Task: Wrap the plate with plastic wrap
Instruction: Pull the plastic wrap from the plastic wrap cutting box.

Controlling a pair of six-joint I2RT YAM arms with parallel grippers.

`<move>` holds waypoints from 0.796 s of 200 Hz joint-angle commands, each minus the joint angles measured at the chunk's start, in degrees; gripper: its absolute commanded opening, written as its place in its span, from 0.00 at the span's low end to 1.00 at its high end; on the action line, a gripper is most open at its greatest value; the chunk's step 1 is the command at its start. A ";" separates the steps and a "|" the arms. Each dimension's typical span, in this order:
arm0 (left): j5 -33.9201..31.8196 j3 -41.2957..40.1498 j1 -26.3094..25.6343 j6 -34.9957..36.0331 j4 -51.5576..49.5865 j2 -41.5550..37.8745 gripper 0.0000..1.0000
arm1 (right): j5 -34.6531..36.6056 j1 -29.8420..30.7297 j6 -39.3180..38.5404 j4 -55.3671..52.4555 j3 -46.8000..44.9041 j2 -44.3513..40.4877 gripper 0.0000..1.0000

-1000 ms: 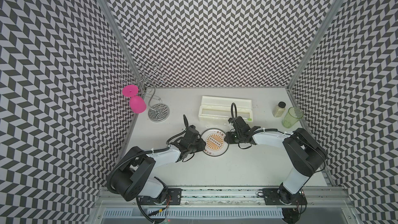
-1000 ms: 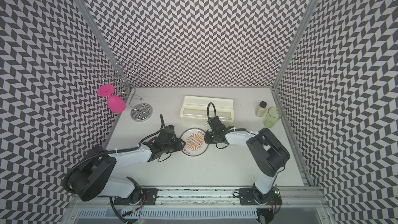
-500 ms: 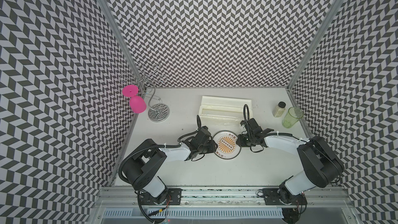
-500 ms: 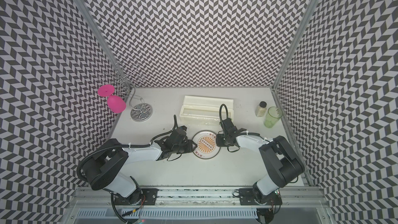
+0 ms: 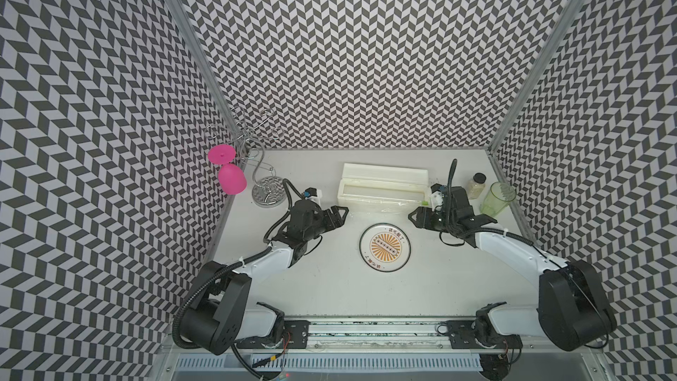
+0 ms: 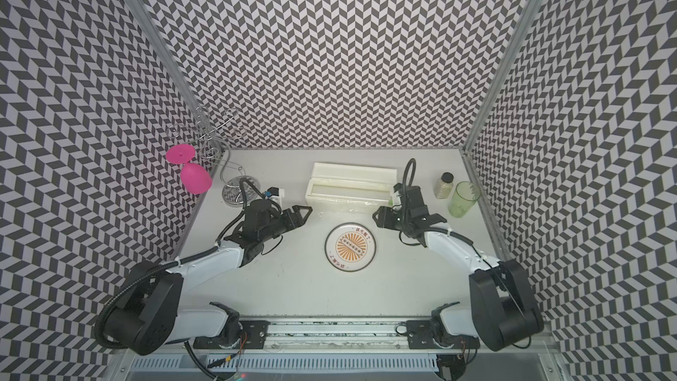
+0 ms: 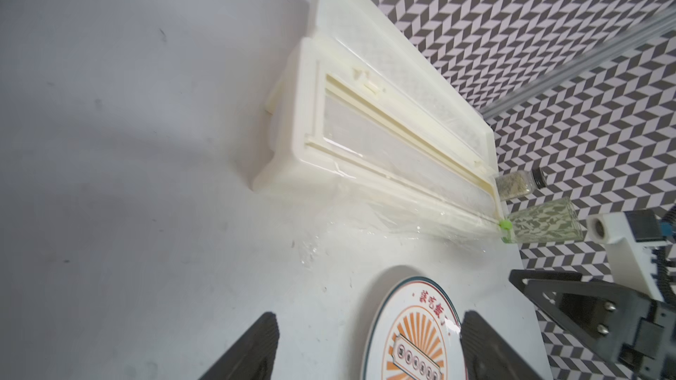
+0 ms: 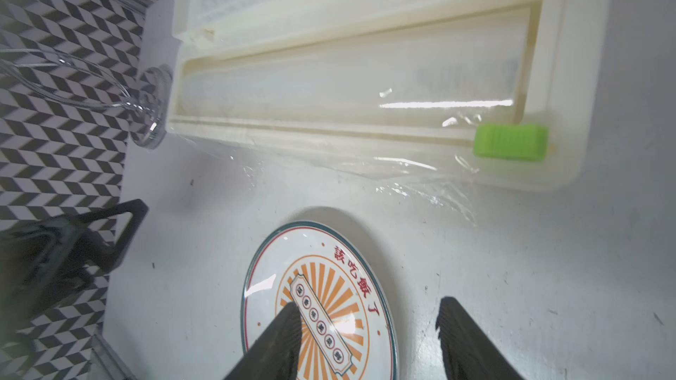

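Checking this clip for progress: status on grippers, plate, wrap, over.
Left gripper and right gripper open, empty. Plate bare on table. Plastic wrap short flap at dispenser box, short of plate. Nothing in the way.

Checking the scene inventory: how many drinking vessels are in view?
2. A pink glass hangs upside down on the wire rack at back left; a green cup stands at back right beside a jar. None seems hidden.

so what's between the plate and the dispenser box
Wrinkled plastic wrap trailing from the dispenser box, stopping short of the plate; clearest in the right wrist view.
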 commanded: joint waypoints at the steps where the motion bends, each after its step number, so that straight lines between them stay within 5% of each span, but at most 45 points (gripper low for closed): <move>1: 1.15 -0.64 -0.41 3.08 12.96 4.60 0.78 | -6.71 0.13 2.78 7.70 -0.83 0.25 0.61; 59: 1.15 2.77 -1.72 10.32 19.43 16.07 0.71 | -4.09 0.01 1.77 7.27 -2.77 -0.12 0.60; 159: 1.37 9.65 -3.57 12.94 21.59 31.65 0.63 | -2.53 -1.23 1.59 6.56 -2.32 -1.39 0.57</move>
